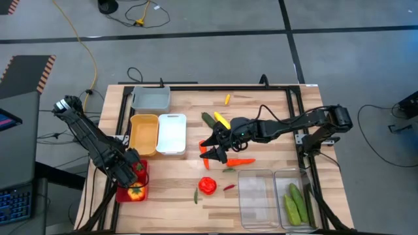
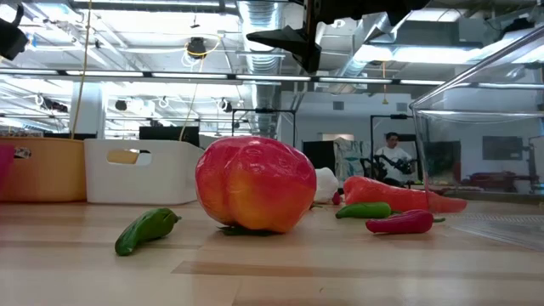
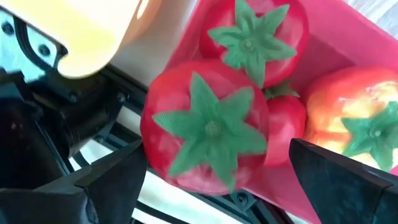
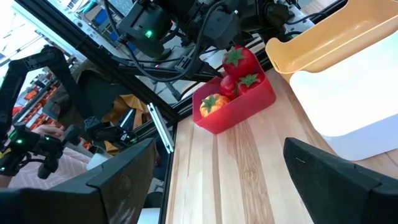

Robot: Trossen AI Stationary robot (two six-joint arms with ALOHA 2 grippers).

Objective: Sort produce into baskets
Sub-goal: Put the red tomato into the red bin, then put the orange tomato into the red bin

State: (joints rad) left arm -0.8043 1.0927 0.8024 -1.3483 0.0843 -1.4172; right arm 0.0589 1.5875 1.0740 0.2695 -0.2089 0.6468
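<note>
My left gripper (image 1: 134,171) is open, pointing down over the red basket (image 1: 124,194) at the table's near left. Its fingers (image 3: 118,177) stand on either side of a red tomato (image 3: 208,130) that lies in the basket on other tomatoes (image 3: 258,34) and beside an orange-red pepper (image 3: 357,124). My right gripper (image 1: 214,149) is open and empty, held above the table's middle over loose produce: carrots (image 1: 241,161), a red pepper (image 1: 208,185), a cucumber (image 1: 208,119) and a yellow piece (image 1: 221,119). The right gripper also shows at the top of the low view (image 2: 297,38).
The grey (image 1: 151,98), yellow (image 1: 144,134) and white (image 1: 171,134) baskets stand at the far left. Two clear baskets (image 1: 256,196) stand near right, one holding cucumbers (image 1: 295,205). A green chili (image 2: 146,229), a red chili (image 2: 401,223) and white garlic (image 2: 327,183) lie around the pepper (image 2: 255,183).
</note>
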